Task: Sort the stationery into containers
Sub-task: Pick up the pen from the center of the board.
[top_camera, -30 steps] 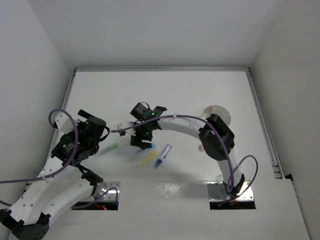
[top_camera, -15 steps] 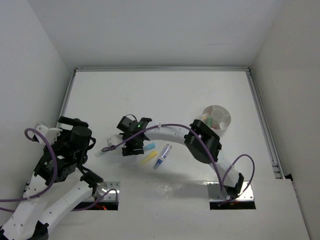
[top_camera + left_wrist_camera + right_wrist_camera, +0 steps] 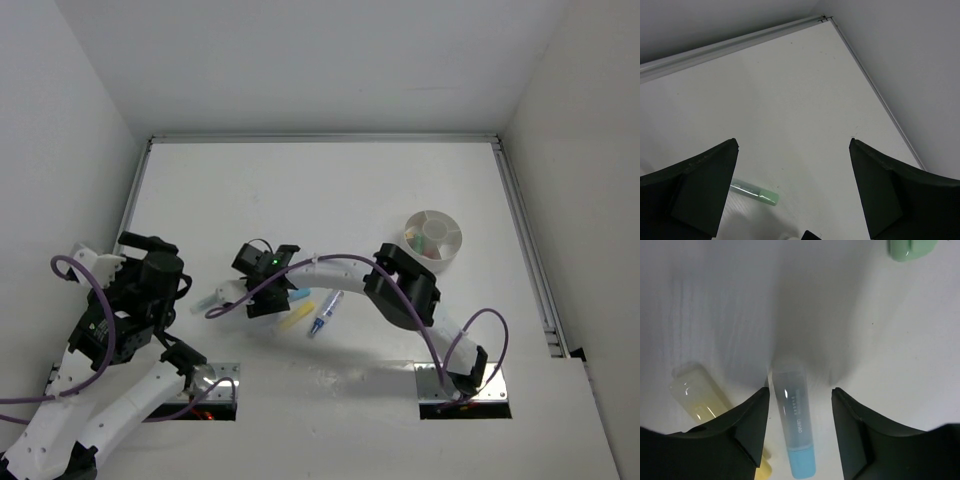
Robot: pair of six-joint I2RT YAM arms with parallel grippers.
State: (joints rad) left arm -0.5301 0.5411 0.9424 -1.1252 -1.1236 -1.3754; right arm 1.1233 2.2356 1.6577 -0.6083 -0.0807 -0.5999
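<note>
Fingers of the right gripper (image 3: 800,390), narrower than a second ago, straddle the blue pen (image 3: 792,425) left of frame centre without clamping it, so its lift toward the white bowl (image 3: 441,259) at right looks near; the left gripper (image 3: 794,142) gapes empty.

Layout on the surface (image 3: 320,190), from the bowl (image 3: 434,238)
Pen cluster (image 3: 324,314) well left, nearer; lone pen (image 3: 207,299) farther left.

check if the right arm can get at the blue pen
Probably yes: the right tool straddles the blue pen, jaws open either side, nothing else between; the yellow pen lies close on one side.
</note>
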